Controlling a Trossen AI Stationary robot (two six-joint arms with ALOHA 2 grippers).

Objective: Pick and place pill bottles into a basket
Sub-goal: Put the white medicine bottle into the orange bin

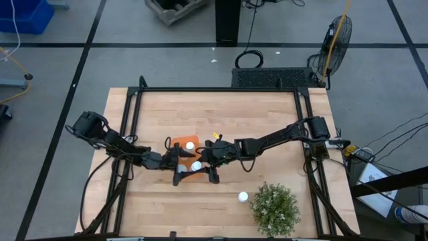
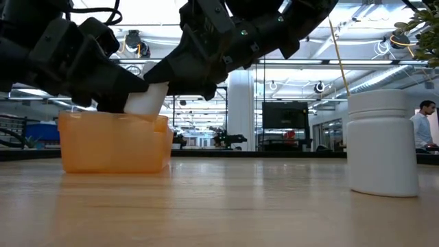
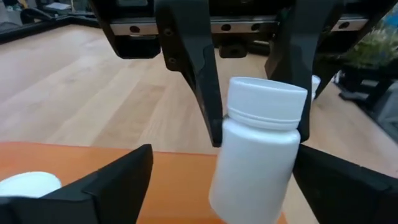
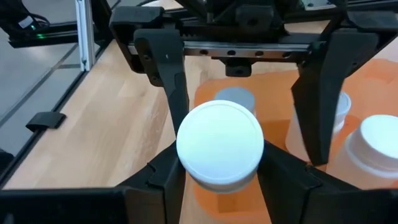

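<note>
Here the right gripper grips a pill bottle seemingly over the basket.

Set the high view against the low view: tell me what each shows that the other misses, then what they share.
Only the high view shows the whole table, all of the bushy plant at its near right corner, a fan on the floor, and a capped bottle inside the basket.

Only the low view shows the room beyond, with a person at far right.

Both show the orange basket, a loose bottle standing on the table, and the right gripper shut on a bottle at the basket, with the left gripper close beside it.
</note>
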